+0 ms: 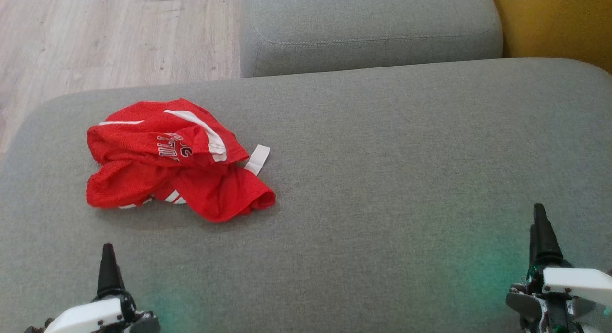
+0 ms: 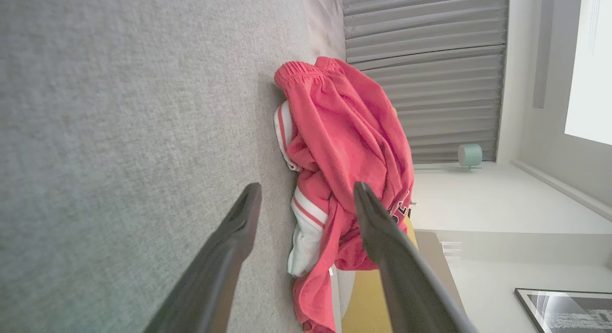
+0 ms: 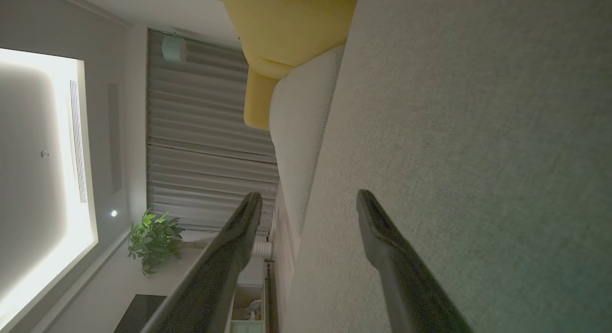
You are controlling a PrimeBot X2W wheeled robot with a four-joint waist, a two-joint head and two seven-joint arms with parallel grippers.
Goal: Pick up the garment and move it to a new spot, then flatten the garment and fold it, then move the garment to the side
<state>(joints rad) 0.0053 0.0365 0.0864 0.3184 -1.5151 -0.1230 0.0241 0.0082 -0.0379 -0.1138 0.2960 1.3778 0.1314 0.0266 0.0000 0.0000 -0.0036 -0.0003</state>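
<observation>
The red garment (image 1: pixel 177 160) lies crumpled in a heap on the left part of the grey sofa cushion (image 1: pixel 382 180), with a white tag (image 1: pixel 258 159) sticking out at its right edge. Nothing of the task looks done yet: the garment is not lifted, flattened or folded. The left gripper (image 2: pixel 307 189) hangs low near the heap and points at it, jaws apart and empty. The right gripper (image 3: pixel 310 194) hovers over bare cushion well apart from the garment, jaws also apart, holding nothing. Everything is left: the lift to a new spot, the spreading, the fold and the move aside.
</observation>
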